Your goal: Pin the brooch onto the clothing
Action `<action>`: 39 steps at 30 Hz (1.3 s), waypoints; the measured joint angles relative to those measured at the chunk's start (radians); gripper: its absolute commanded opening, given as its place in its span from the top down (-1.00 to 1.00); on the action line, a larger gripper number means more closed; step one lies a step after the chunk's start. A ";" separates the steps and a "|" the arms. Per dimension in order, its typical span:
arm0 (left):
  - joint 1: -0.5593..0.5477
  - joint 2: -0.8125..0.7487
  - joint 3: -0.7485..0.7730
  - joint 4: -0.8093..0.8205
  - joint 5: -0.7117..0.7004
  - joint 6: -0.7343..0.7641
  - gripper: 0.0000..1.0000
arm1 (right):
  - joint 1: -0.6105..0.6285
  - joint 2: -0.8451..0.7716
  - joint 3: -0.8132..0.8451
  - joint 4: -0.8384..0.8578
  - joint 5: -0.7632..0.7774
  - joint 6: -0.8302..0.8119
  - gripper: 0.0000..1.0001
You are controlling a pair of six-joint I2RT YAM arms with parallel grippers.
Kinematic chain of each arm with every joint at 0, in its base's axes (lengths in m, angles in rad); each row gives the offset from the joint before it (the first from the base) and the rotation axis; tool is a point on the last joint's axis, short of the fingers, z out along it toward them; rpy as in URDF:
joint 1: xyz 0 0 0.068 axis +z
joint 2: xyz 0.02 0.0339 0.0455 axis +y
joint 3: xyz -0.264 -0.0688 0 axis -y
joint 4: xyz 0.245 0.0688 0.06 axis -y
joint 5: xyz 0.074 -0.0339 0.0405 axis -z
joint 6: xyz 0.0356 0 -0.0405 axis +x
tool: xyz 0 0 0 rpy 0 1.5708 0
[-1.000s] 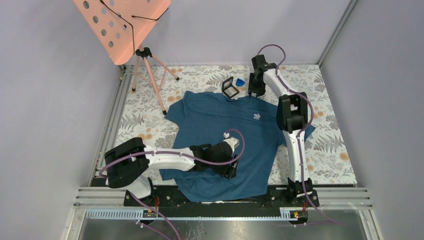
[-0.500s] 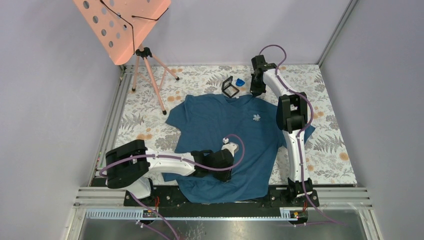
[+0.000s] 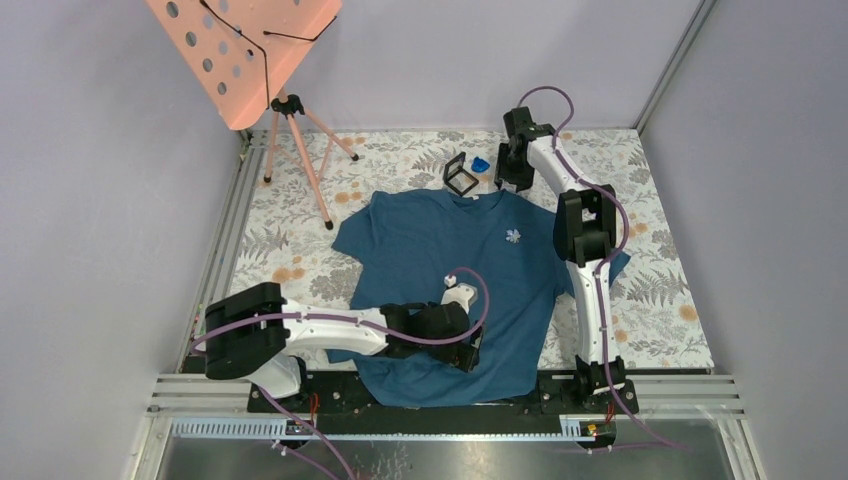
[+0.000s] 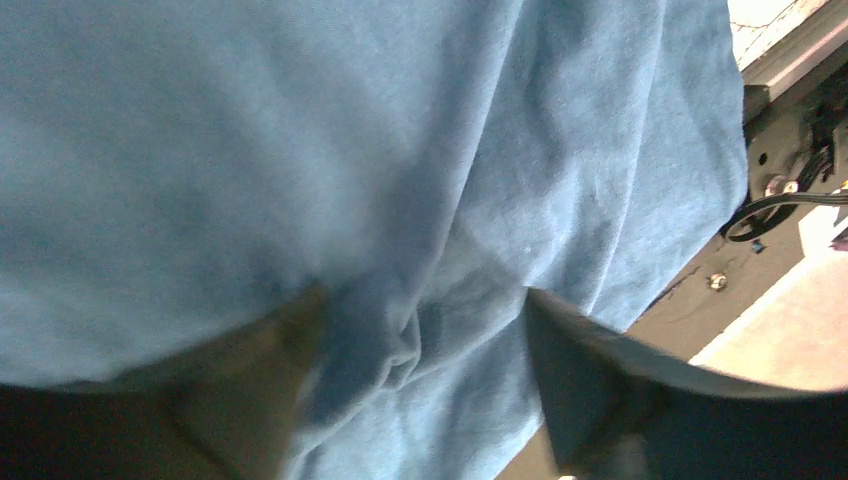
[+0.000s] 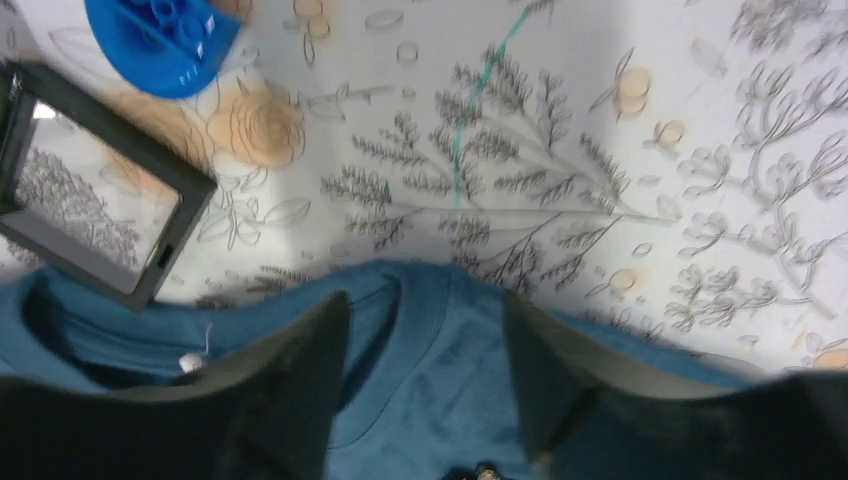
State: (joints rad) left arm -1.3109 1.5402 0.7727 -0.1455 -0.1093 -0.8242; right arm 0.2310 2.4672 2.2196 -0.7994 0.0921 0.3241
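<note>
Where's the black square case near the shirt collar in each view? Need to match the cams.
Top external: black square case upper centre, on the floral tablecloth just beyond the collar of the dark teal-blue T-shirt, left of the small bright blue object.
Left wrist: not in view; mostly shirt fabric.
Right wrist: left edge, below the blue object, above the collar.
Shared landmark: the T-shirt, in all three views.

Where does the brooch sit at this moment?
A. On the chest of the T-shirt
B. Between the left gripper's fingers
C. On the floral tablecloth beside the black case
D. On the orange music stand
A: the top view shows the brooch as a small pale sprig lying on the upper chest of the T-shirt.
</note>
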 measured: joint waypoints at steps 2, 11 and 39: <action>0.001 -0.012 0.027 -0.042 -0.034 0.020 -0.97 | 0.000 -0.040 -0.077 0.025 -0.023 -0.023 -0.68; 0.161 -0.107 0.099 -0.106 -0.092 0.138 -0.98 | -0.005 -0.561 -0.623 0.173 -0.078 -0.108 -0.83; 0.662 -1.042 0.077 -0.224 -0.381 0.537 -0.98 | -0.217 -2.138 -1.529 0.400 -0.055 -0.093 -0.87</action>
State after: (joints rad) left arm -0.6487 0.4984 0.8501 -0.3691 -0.4900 -0.2874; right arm 0.0139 0.3290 0.6907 -0.3992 0.0368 0.2306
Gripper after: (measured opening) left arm 0.985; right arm 0.935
